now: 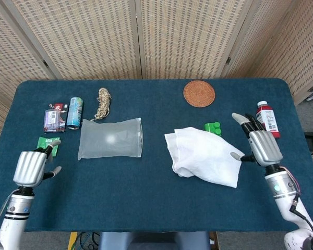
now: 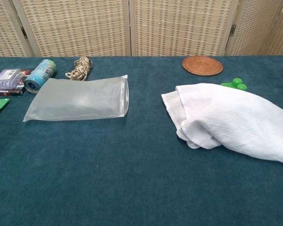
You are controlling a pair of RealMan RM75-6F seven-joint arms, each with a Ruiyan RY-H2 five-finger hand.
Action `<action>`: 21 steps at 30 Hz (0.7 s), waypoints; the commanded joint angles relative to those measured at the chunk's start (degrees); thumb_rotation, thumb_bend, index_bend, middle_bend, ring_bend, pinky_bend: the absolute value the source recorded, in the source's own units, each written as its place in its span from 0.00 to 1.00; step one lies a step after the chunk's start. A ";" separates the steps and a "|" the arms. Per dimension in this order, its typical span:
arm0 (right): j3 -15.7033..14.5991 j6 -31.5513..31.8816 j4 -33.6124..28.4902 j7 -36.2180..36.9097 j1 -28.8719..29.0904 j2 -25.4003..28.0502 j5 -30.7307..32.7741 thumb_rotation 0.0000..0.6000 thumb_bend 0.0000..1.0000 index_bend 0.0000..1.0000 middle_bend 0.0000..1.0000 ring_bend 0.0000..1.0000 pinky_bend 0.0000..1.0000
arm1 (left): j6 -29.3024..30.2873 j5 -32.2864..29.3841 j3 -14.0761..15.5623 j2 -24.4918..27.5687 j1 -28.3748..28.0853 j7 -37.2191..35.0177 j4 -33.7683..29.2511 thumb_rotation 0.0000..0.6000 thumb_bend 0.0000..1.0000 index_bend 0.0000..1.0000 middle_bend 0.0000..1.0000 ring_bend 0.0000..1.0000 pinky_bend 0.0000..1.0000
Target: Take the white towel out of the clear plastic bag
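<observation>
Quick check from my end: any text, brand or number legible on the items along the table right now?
None reads clearly.
Can: printed label, too blurred to read.
Purple packet: markings, too small.
Green packet: print unreadable.
Red bottle: white label, text too small.
Clear plastic bag and white towel: no text visible.

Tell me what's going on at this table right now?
The white towel lies crumpled on the blue table, fully out of the clear plastic bag, which lies flat and empty to its left. Neither hand holds anything: the left hand hovers near the table's left edge and the right hand sits just right of the towel, fingers apart. The removal looks done.
</observation>
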 commanded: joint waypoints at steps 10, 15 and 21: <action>-6.28 7.23 1.03 4.47 -8.03 0.11 -8.22 1.00 0.00 0.12 0.14 0.01 0.15 | 3.02 2.69 4.44 7.02 6.32 -5.50 -1.61 1.00 0.00 0.29 0.62 0.59 0.73; -8.11 9.40 1.50 5.48 -10.70 0.07 -10.20 1.00 0.00 0.13 0.14 0.01 0.15 | 4.28 3.69 5.33 6.97 8.04 -6.26 -1.26 1.00 0.00 0.29 0.62 0.59 0.73; -9.11 10.24 2.35 7.94 -12.60 -0.32 -11.16 1.00 0.00 0.13 0.14 0.01 0.15 | 3.73 4.32 6.26 6.75 9.09 -7.27 -0.84 1.00 0.00 0.29 0.61 0.59 0.73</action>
